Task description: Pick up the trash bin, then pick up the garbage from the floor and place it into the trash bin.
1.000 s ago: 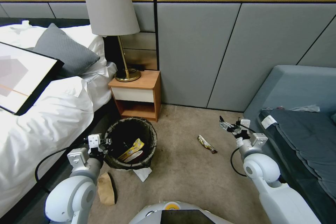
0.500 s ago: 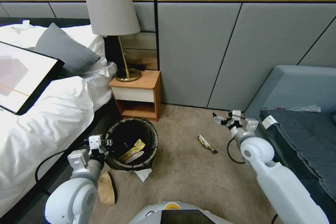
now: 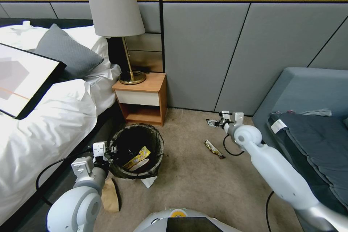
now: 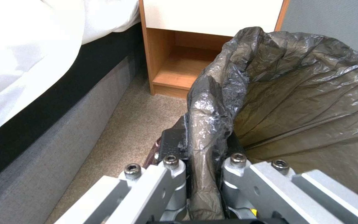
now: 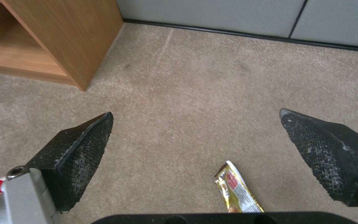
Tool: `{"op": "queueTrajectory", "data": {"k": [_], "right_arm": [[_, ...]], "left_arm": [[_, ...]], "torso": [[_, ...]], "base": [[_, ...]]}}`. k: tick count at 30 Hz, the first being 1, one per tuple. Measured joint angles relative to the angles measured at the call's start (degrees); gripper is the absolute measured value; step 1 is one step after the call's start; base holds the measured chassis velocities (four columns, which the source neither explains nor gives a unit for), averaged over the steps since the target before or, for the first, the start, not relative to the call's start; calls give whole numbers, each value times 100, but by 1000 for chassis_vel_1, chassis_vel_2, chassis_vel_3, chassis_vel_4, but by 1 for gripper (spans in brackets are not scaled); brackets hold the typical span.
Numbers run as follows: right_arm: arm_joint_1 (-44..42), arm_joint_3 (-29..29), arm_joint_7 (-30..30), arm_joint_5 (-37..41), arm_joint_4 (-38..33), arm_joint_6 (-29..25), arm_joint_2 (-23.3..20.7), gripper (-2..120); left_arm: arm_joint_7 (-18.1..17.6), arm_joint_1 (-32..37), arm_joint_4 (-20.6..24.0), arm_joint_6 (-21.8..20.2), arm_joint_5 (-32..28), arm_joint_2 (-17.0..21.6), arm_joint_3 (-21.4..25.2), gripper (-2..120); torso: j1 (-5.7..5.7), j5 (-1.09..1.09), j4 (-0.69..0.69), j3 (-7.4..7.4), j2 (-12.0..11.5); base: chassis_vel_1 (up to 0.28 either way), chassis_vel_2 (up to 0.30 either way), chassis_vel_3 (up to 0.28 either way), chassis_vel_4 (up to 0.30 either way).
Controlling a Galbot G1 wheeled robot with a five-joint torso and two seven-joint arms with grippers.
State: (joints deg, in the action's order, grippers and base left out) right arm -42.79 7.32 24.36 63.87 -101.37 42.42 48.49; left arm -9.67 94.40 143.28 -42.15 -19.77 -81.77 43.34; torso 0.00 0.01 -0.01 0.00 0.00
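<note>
Head view, bottom left: a brown cardboard piece (image 3: 110,195) lies flat on the carpet (image 3: 203,185) next to the left arm, with a white tissue (image 3: 148,180) just right of it, touching the base of the trash bin (image 3: 137,150). The left gripper (image 3: 108,151) sits lower left of centre, jaws clamped on the bin's near-left rim; the left wrist view shows its fingers (image 4: 175,143) pinching the dark bag (image 4: 295,102) folded over the rim. Inside the bin there is a yellow wrapper (image 3: 137,155) and something white and red under it. Right of centre on the carpet lies a shiny gold snack wrapper (image 3: 214,149), apart from the bin. The right gripper (image 3: 214,122) hangs just above and beyond it, mid-frame, jaws wide open, holding nothing; in the right wrist view the wrapper (image 5: 238,190) is between the two pads (image 5: 81,149), low in the frame. Further back, a wooden nightstand (image 3: 143,97) with a lamp (image 3: 117,25) stands against the grey wall.
</note>
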Motion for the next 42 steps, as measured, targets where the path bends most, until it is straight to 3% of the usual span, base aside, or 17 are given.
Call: {"op": "queueTrajectory", "data": {"k": [5,12,19,25,27,34,42], "right_arm": [[201,-245,-107,-81,401,2,105,100],[845,-1086,-580,-524,1848,-5,543,100],[1265,-1635,-878,-799,2784,-12,830,100],[1310,-1734,-996,-1025,3234,-20,1041,100],[1314,-1807,-1134,-1327,3759,-20,1317,100],[1319,-1924,-1354,-1802,4578,-21,1754,100],[1320,-1926,-1369,-1837,4626,-25,1777,100]], "left_arm": [[13,25,0,1,15,-8,2,4],[23,44,0,2,13,8,53,4],[25,18,-4,2,10,14,57,4],[25,-4,-40,2,9,22,55,4],[27,-12,-54,2,8,26,57,4],[28,-1,-79,2,6,14,66,4],[28,0,-84,2,7,-12,58,4]], "torso": [[0,0,-1,0,0],[0,-2,1,0,0],[0,1,2,0,0],[0,-2,-1,0,0],[0,-3,1,0,0],[0,1,2,0,0],[0,-2,0,-1,0]], "base": [[0,0,0,0],[0,0,0,0],[0,0,0,0],[0,0,0,0],[0,0,0,0],[0,0,0,0],[0,0,0,0]]}}
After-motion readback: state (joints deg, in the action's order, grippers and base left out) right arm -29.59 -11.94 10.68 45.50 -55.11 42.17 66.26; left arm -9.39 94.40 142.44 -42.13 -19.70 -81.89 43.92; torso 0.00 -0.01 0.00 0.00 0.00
